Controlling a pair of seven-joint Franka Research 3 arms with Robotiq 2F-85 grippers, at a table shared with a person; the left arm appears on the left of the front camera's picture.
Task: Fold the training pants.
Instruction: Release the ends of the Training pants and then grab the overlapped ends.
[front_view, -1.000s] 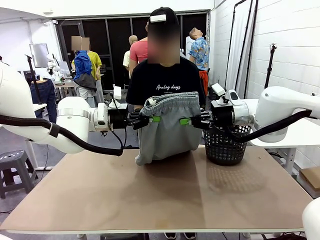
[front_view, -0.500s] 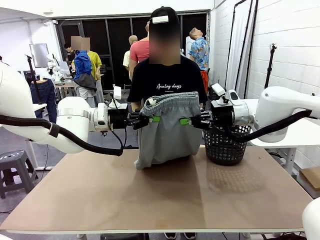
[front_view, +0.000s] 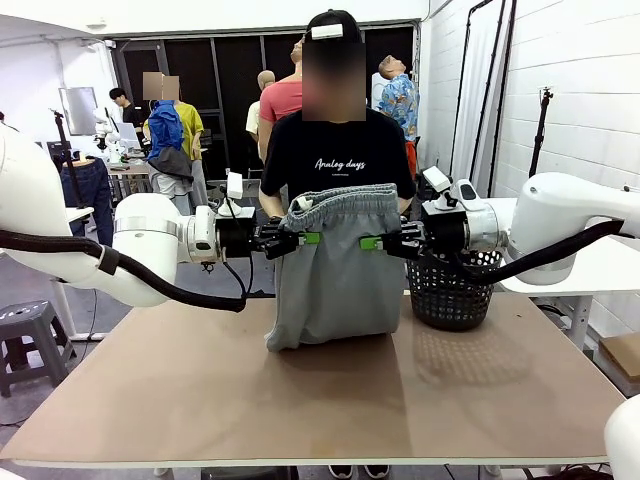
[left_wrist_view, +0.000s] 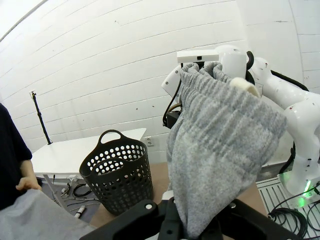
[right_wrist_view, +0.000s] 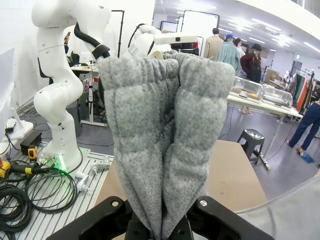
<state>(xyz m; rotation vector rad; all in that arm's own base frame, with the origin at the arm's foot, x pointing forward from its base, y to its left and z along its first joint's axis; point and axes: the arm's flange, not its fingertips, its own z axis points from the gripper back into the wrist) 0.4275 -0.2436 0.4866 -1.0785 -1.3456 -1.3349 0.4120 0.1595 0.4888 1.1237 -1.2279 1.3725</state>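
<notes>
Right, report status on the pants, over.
Left gripper and right gripper both shut on the training pants. Pants hang between them, lower end on the table. Black basket close beside right arm.

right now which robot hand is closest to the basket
The right hand, shut on the pants, sits just beside the basket. The left hand grips the pants' other side, farther off.

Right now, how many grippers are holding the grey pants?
2. The left gripper is shut on the training pants at the picture-left edge, just under the waistband; the right gripper is shut on the opposite edge, next to the black basket.
</notes>
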